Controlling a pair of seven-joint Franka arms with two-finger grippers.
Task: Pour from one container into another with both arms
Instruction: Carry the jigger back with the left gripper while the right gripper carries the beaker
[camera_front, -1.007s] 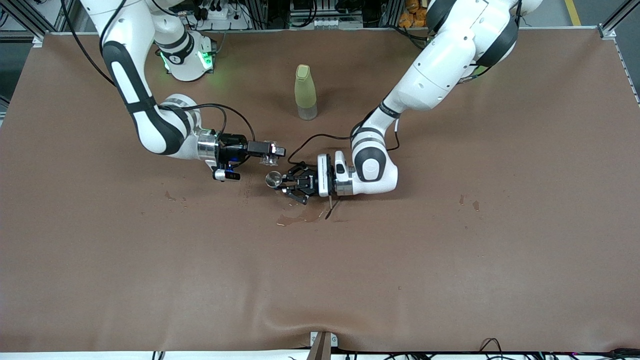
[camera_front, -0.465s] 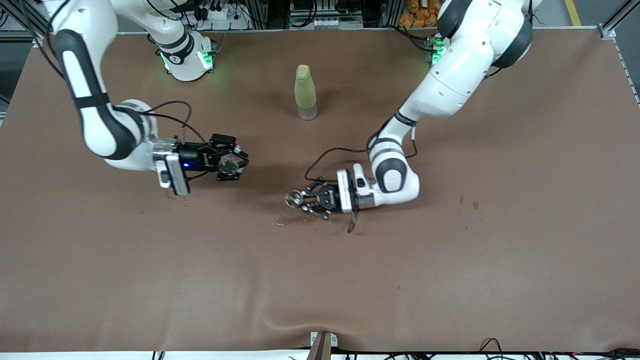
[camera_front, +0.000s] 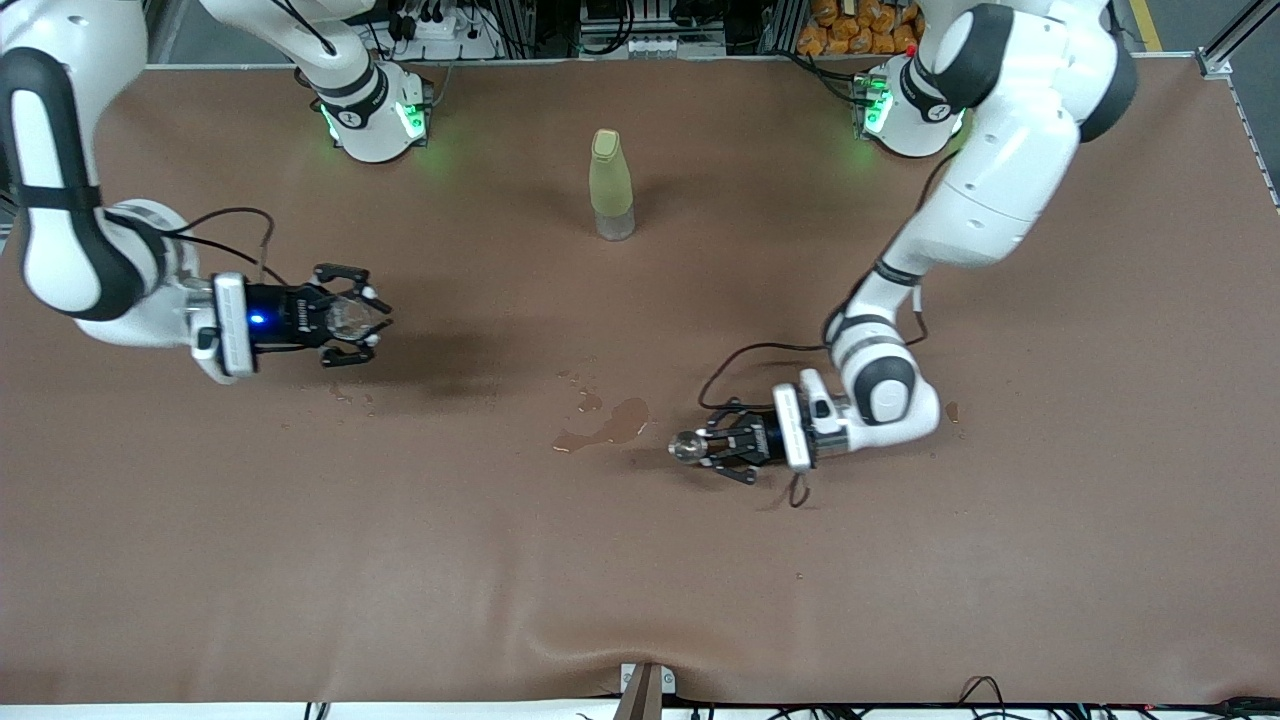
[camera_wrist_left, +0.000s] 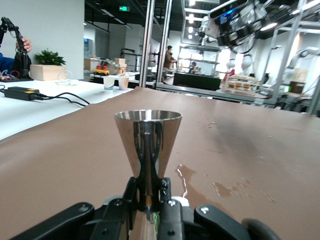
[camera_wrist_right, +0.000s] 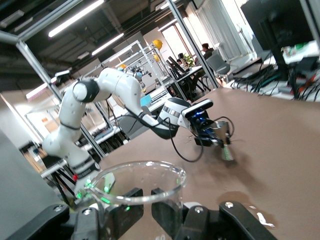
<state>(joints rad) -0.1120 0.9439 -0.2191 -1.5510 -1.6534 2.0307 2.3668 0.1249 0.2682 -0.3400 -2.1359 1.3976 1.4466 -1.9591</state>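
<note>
My left gripper (camera_front: 700, 447) clamps the steel jigger (camera_wrist_left: 148, 149) upright beside the spill (camera_front: 606, 425); my right gripper (camera_front: 362, 316) clamps the glass cup (camera_wrist_right: 141, 186) — both well apart.

The scene is evenly lit from overhead. Soft shadows are cast on the brown cloth (camera_front: 640, 560) toward 3 o'clock. Window glare is seen in the right wrist view; its background is slightly blurred.

Left tool (camera_front: 692, 446) low, clamped; right tool (camera_front: 362, 316) raised, clamped.
</note>
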